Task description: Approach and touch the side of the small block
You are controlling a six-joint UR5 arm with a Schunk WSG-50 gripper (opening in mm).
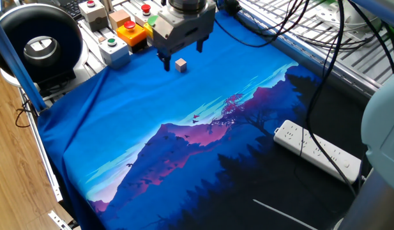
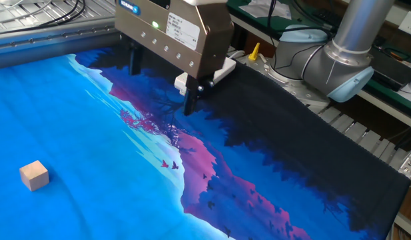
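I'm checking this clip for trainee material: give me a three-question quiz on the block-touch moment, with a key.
1. True or false: the gripper is touching the small block.
2. Multiple choice: what does the small block rest on? A) the bare metal frame B) the blue printed cloth C) the white power strip
3. Short answer: are the gripper's fingers spread apart or closed together?

Key
1. False. In the other fixed view the gripper hangs above the cloth, well away from the small block.
2. B.
3. Spread apart, with nothing between them.
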